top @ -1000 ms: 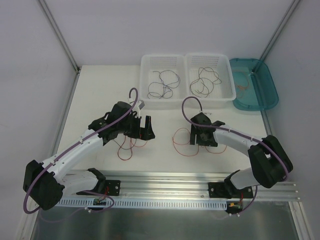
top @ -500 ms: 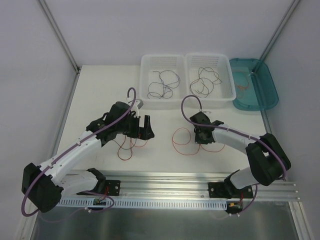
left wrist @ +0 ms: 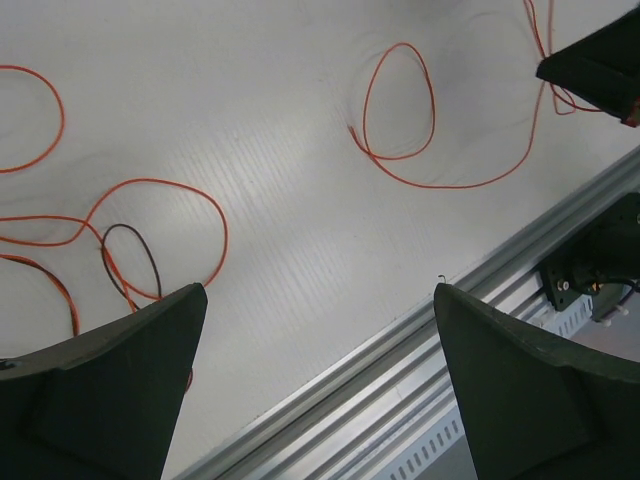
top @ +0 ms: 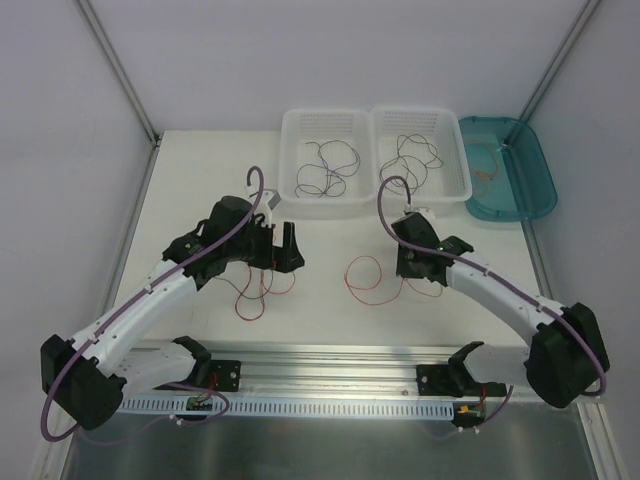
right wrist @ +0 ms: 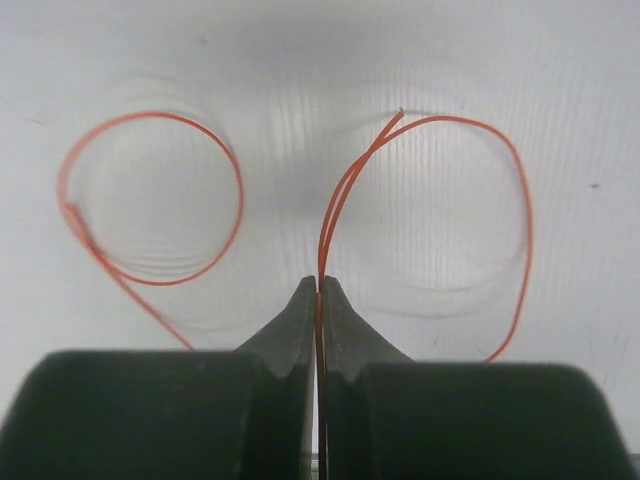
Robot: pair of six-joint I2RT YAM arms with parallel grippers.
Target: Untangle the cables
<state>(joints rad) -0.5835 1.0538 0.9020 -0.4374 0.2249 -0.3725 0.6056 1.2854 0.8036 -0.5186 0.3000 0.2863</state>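
A robotics lab cell: white tabletop [top: 195,190] boxed in by plain white panels [top: 320,50] and metal struts [top: 117,70], an aluminium rail [top: 340,362] carrying two robot arms [top: 150,298].

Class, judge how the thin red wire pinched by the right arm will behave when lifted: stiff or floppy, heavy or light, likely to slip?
Probably floppy but slightly springy: the red wire holds loose open loops rather than lying straight. Likely very light, being hair-thin beside the right fingers. It might slip, since only a doubled strand is pinched between them.
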